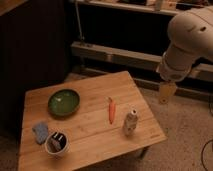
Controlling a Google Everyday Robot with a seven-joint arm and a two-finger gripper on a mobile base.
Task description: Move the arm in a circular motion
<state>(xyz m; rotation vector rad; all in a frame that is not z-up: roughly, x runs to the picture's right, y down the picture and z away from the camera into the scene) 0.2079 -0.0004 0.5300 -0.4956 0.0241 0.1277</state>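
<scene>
Room contents as seen from above, largest item first.

1. One arm: thick, smooth, off-white rounded segments, entering from the upper right. It hangs over the floor to the right of the table, past its right edge and clear of it. No lettering can be made out on its shell.

2. One wooden table: low, pale slatted top, set at an angle. It carries five smaller items.

3. One run of shelving or railing: long pale horizontal bars along the dark back wall behind the table.

4. One green bowl: round and shallow, on the left-centre of the tabletop.

5. One gripper: tan and flat, pointing down at the arm's end, beside the table's right side and above the speckled floor. Whether its claw is apart or together I cannot tell. Nothing is seen in it.

6. One white cup: near the front left corner, holding something dark inside.

7. One can: upright near the right edge, just right of the carrot. It bears a patterned label, but the writing is unreadable.

8. One blue-grey sponge: flat on the wood, just beside the cup on its upper left.

9. One carrot: orange, lying lengthwise at the table's centre, between bowl and can.
</scene>
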